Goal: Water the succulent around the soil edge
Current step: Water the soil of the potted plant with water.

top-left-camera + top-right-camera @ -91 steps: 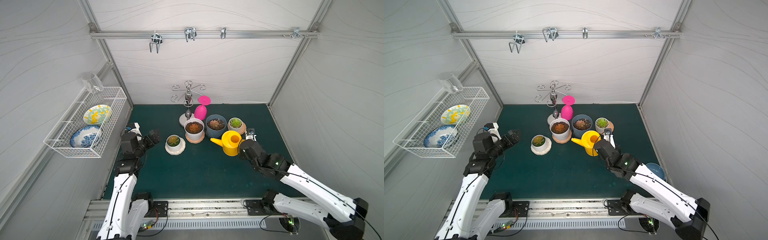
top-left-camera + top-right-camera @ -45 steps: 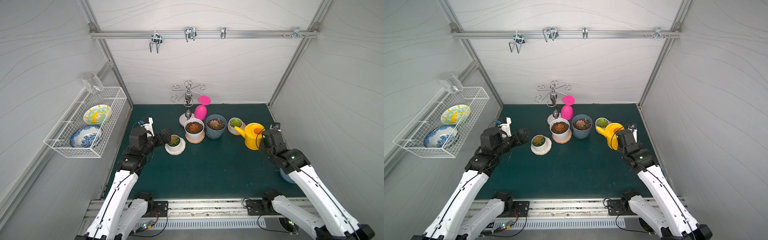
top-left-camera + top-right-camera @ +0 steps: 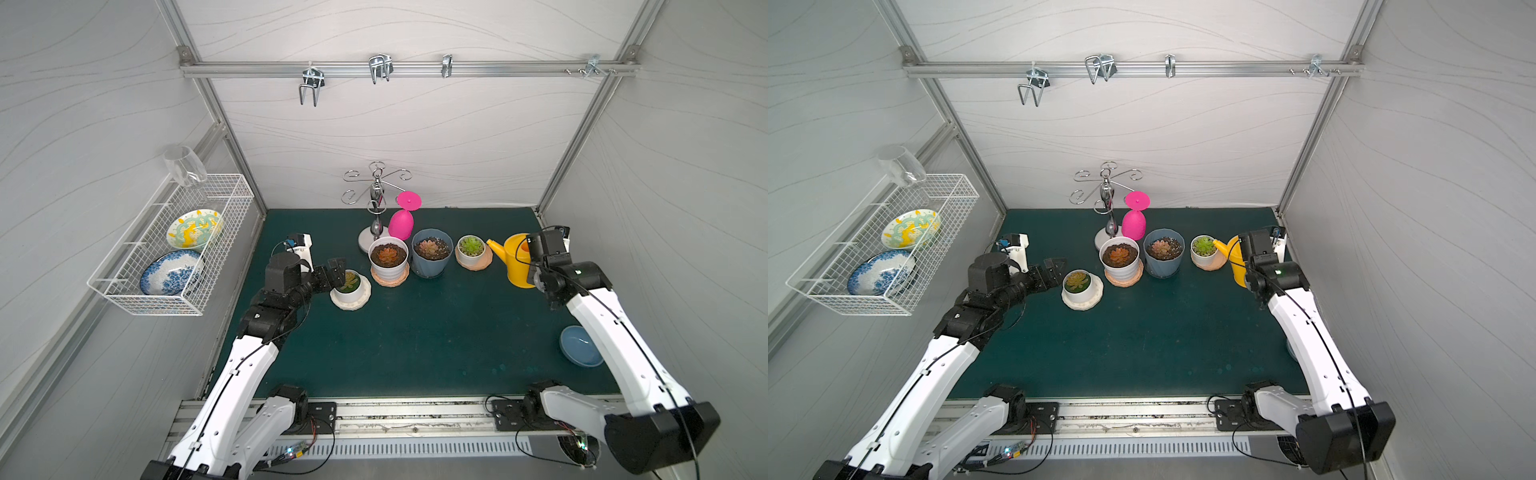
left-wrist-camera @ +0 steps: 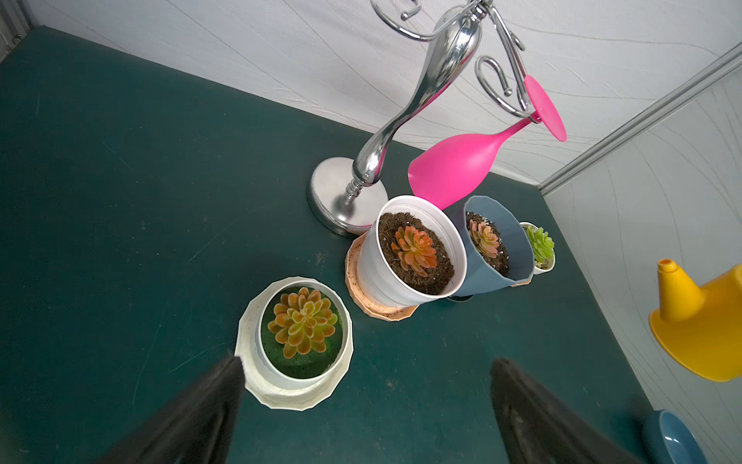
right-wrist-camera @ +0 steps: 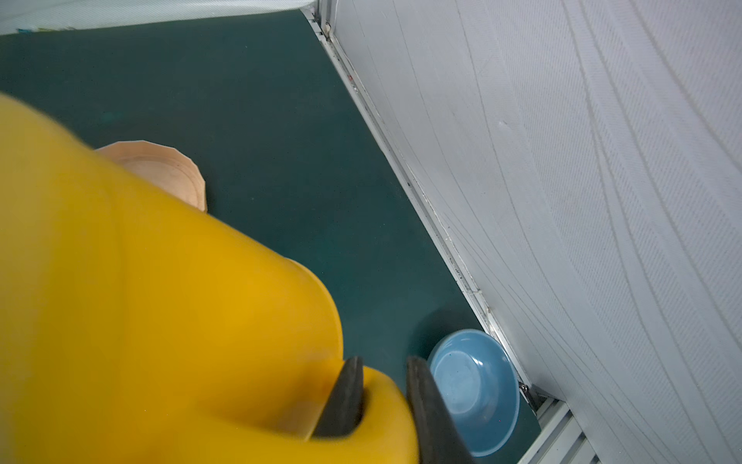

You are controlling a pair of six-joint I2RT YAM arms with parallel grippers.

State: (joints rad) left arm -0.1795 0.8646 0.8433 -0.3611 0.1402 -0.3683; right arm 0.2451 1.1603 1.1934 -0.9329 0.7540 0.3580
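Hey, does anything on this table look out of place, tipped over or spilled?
No spill shows. One oddity: a blue dish lies alone by the right wall, apart from the blue pot, the only pot with no saucer showing.

Pink glass (image 3: 401, 224) hangs from chrome stand (image 3: 376, 195); blue bowl (image 3: 579, 345) sits well apart

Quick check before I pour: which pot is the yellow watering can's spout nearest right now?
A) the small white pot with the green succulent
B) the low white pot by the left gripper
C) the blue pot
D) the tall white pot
A: in both top views the spout of the yellow watering can ends right beside the small white pot with the green succulent.
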